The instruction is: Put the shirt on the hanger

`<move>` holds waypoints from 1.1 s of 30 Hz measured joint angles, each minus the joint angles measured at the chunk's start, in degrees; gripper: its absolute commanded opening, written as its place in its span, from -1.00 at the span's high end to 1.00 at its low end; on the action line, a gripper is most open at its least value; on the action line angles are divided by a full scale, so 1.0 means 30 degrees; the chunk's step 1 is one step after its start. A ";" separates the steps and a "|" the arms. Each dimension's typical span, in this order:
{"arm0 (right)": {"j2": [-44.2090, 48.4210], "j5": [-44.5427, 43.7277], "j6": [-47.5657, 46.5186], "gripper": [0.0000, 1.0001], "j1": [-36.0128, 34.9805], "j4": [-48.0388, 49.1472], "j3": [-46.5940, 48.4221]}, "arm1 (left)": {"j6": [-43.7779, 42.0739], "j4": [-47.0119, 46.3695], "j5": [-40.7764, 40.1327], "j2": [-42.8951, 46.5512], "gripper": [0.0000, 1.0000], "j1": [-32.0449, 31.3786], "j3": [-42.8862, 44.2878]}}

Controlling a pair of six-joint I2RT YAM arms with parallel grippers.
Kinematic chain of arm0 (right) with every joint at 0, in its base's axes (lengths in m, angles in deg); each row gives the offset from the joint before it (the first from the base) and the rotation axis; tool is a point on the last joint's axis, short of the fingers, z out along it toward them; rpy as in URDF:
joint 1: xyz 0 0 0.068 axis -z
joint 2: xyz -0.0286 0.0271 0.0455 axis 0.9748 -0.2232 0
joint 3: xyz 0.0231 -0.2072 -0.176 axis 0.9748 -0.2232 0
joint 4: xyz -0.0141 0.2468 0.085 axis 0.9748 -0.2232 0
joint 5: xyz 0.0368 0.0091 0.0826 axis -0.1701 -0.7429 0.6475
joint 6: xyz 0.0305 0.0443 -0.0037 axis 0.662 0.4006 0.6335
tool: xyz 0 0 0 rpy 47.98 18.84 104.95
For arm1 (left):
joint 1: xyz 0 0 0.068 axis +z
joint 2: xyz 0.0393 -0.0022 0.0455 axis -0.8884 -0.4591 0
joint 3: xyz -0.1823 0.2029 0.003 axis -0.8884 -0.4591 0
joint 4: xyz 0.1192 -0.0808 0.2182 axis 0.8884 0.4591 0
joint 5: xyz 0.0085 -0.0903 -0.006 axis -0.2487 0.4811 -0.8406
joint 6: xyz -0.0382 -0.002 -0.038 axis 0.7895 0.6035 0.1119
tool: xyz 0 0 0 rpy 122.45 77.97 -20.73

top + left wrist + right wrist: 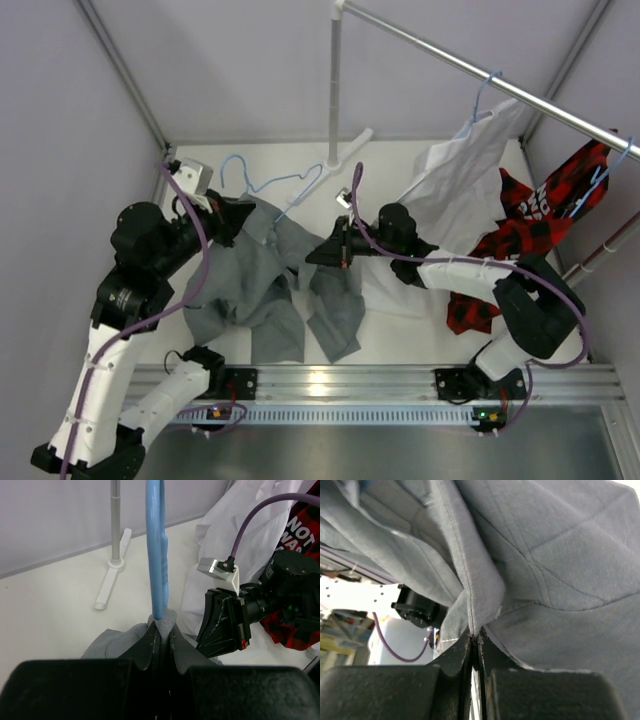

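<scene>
shirt (255, 295) looks limp and soft: left tool (233, 216) at eleven o'clock pinches fabric over thin hanger (272, 185), right tool (320, 254) clamps a seam.

- The shirt (262, 290) spreads over the left-centre of the bench (400, 330), between the two arms.
- The left claw (161, 636) sits at the shirt's rear left edge, closed on its fabric.
- The hanger (156, 555) extends behind the shirt, one end meeting the fabric at the left claw.
- The right claw (474, 639) sits at the shirt's right edge, closed on a fold.
- The rack post (335, 90) stands behind the hanger.
- A second shirt (460, 165) hangs from the rail (450, 55), right of the post.
- Another garment (530, 215) hangs farther right.
</scene>
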 measured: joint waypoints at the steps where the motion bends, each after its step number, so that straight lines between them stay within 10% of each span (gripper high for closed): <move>1: 0.0393 -0.0328 -0.0510 1.00 -0.0189 -0.1107 0.0495 | -0.0058 0.0000 -0.0138 0.0233 1.00 0.0000 0.0000; 24: -0.2834 -0.4328 -0.3045 1.00 0.2951 -1.7456 1.7690 | -0.1872 -0.0918 -0.0546 0.4299 1.00 -0.0015 -0.2492; 33: -0.3002 -0.4524 -0.4058 1.00 0.3293 -1.9737 1.9584 | -0.3096 -0.1953 -0.0568 0.4328 1.00 -0.0015 -0.3279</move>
